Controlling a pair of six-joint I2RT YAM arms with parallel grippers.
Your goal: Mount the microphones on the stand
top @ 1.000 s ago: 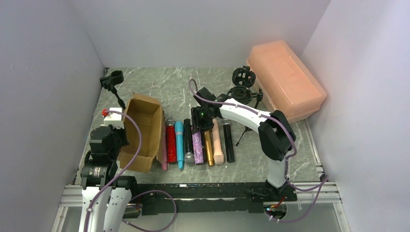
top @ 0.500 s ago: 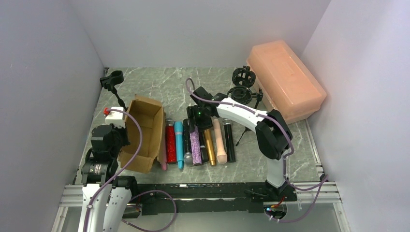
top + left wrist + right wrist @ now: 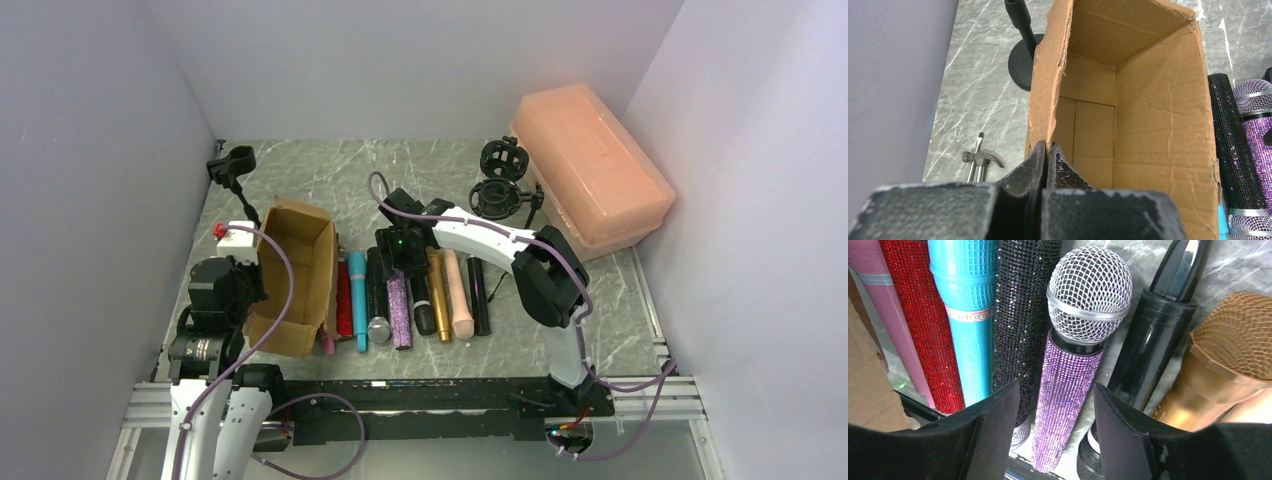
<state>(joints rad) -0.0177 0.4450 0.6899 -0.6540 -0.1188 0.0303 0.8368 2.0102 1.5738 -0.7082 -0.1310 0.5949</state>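
Pick-up, I judge: the right claw (image 3: 1055, 392) hangs open astride the silver-headed purple glitter microphone (image 3: 1068, 365), mid-row toward the bench (image 3: 330, 180) at 6 o'clock. Next: lower, then close squarely. Only the top view shows the black shock-mount stands (image 3: 500, 175) at 1 o'clock; the left wrist view shows the left claw (image 3: 1046, 160) closed by the brown cardboard box (image 3: 1158, 125).

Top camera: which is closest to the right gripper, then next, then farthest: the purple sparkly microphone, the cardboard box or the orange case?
1. The purple sparkly microphone, directly under the right gripper.
2. The cardboard box, to its left.
3. The orange case, far right, at the back.
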